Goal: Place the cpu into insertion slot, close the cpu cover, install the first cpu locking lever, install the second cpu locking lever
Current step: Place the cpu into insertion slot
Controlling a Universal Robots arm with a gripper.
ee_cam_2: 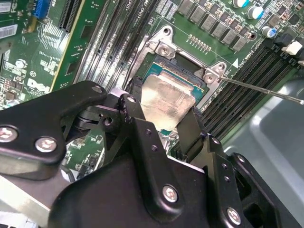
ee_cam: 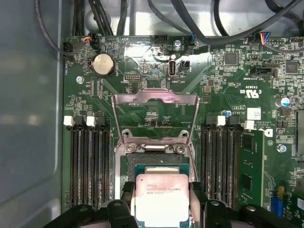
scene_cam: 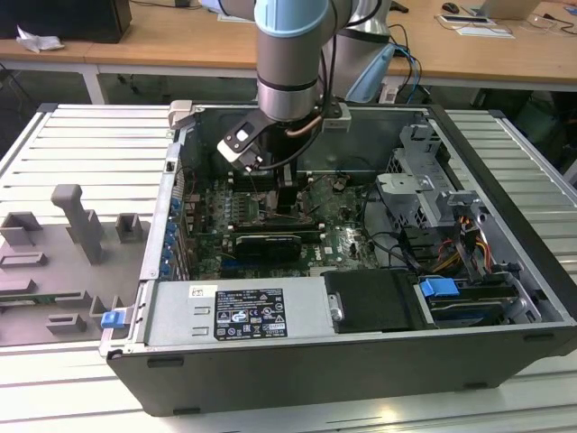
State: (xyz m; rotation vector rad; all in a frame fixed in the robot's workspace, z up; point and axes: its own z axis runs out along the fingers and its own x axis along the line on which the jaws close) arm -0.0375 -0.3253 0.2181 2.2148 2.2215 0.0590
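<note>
Directly over the insertion slot (ee_cam: pixel 126 171), fingers (ee_cam_2: pixel 191 129) grip the cpu (ee_cam: pixel 161 199) by two opposite edges; cpu cover (ee_cam: pixel 154 97) stands open just beyond.

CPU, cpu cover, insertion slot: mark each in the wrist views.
cpu (ee_cam: pixel 161 202), first wrist view, middle of its metal face.
cpu cover (ee_cam: pixel 155 98), first wrist view, crossbar of the open frame.
insertion slot (ee_cam: pixel 156 159), first wrist view, dark rim beside the cpu.

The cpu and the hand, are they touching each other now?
Touching. In the second wrist view the hand has its two black fingers pressed against opposite edges of the cpu, with no gap on either side.
</note>
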